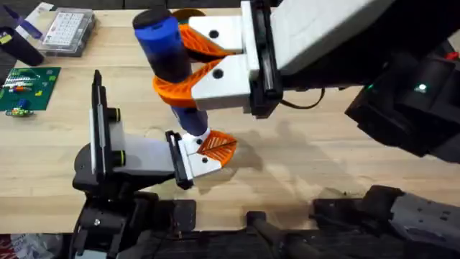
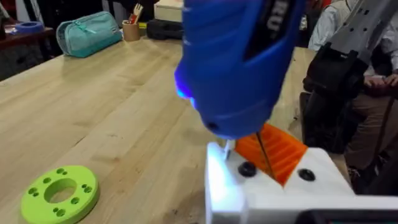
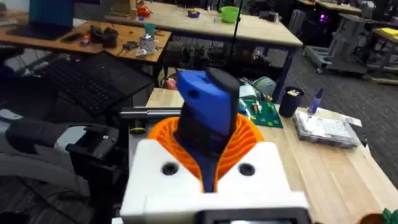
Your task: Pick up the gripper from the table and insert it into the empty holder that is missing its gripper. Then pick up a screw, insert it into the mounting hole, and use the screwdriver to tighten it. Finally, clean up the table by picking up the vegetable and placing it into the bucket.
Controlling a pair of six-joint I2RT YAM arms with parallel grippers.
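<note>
One blue screwdriver (image 1: 167, 50), orange ribbed gripper (image 1: 215, 146) beneath

Readable text: "RU" on the blue screwdriver. Print on the circuit board (image 1: 25, 88) illegible.

Wooden table (image 1: 323, 155): circuit board (image 1: 25, 88), green disc (image 2: 60, 191)
</note>
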